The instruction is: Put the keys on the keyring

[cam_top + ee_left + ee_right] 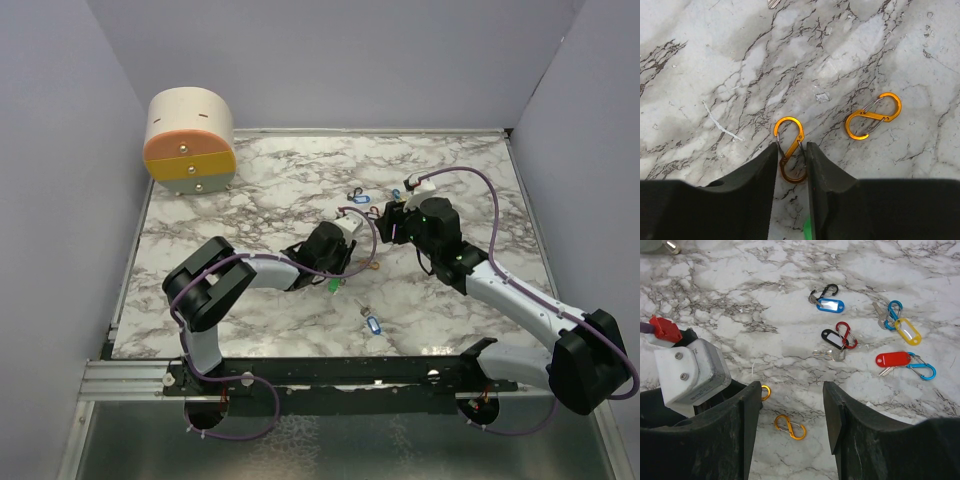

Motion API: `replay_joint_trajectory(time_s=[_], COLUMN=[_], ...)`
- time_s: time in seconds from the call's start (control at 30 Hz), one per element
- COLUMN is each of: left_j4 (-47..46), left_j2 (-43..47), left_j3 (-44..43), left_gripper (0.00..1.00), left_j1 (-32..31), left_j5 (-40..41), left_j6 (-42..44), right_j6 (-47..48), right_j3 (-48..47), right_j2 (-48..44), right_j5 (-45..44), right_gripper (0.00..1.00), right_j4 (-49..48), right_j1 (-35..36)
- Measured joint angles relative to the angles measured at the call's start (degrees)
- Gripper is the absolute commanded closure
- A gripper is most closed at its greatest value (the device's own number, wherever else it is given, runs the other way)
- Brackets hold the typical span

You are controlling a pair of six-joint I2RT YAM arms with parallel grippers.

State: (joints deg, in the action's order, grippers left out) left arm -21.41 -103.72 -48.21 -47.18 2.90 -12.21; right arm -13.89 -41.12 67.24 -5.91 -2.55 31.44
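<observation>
The small metal keys with bright plastic tags (893,359) lie flat on the white marbled worktop (740,300), from twelve to two o'clock of the right gripper (791,390), whose jaws stand wide apart with nothing between them. We judge the keys very light, stiff and likely to skate on the smooth stone, so we would pinch a tag across its narrow sides, not the thin blade. The left gripper (792,146) has its jaws close against either side of an orange S-shaped metal clip (791,150), though we cannot tell whether they pinch it.
</observation>
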Motion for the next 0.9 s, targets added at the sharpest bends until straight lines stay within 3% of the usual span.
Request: replay_joint_trajectory(time_s=[0.13,0.53,0.9], left_j4=[0.46,3.91,10.45], left_j2=[-0.07,2.03,12.94], left_j3=[-0.2,0.22,2.27], left_gripper=[1.0,1.0,1.0], left_j1=[-0.42,-0.96,-0.96], left_j5=[0.85,4.02,10.86], left_j6=[-0.15,-0.72,-2.64], right_j6=[0.0,-0.81,-5.07], right_j3=[0.0,0.11,6.4], right_j2=[0.0,-0.57,-0.42], right_j5=[0.0,1.11,6.54], right_gripper=[0.47,0.52,0.55], right_j4=[0.0,1.97,5.99], right_j1=[0.0,0.0,3.98])
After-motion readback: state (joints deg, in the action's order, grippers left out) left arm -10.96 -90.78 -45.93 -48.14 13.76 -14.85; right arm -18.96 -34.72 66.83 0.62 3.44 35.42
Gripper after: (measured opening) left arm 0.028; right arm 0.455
